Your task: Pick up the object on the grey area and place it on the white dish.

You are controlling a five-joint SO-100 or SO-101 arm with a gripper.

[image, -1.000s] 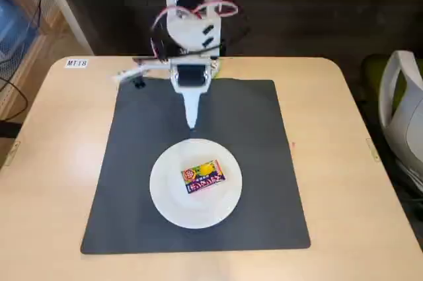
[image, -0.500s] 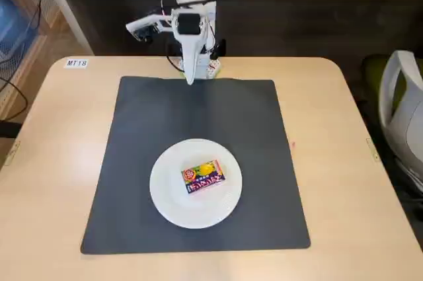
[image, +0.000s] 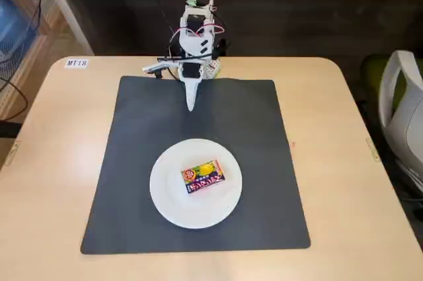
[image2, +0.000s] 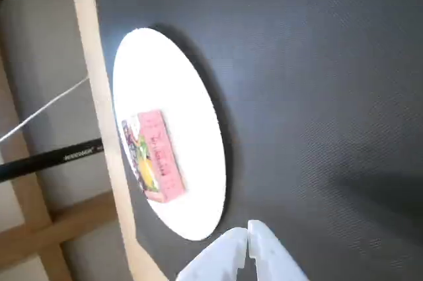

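my gripper (image: 191,104) is pressed together and empty, its white tips meeting in the wrist view (image2: 248,238), hanging over the far part of the grey area (image: 264,162), close to the far edge of the tabletop (image: 59,162) where my base stands. well apart from it, toward the near edge, the white dish (image: 165,201) lies on the mat, roughly midway between the left and right edges. the object (image: 203,176) lies flat on the dish, near its middle, touching nothing else. by my reckoning the placing is done. what could still go wrong: if i swung low toward the near edge, my arm could nudge the dish or knock the light box off it. a cable by my base might snag as i fold back.
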